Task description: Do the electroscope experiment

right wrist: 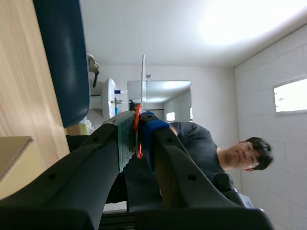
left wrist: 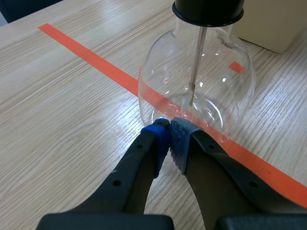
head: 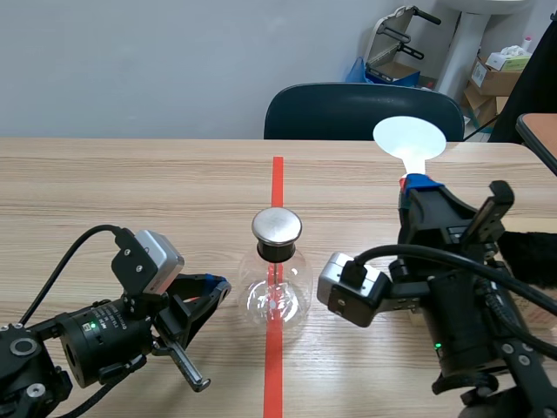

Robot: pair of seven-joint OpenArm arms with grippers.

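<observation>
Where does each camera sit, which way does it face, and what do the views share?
Scene view: between the arms, facing across the table at the glass flask; both arms show.
Left wrist view: on the left arm, looking down past the left gripper, fingers shut, at the flask's base.
Right wrist view: on the right arm, turned sideways, looking past the right gripper, shut on the white paddle, toward a person.
Shared: the flask in scene and left wrist views; the paddle in scene and right wrist views.

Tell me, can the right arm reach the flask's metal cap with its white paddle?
Probably yes. The metal cap stands bare atop the flask; the left gripper sits low by its base, and the right gripper holds the paddle nearby.
</observation>
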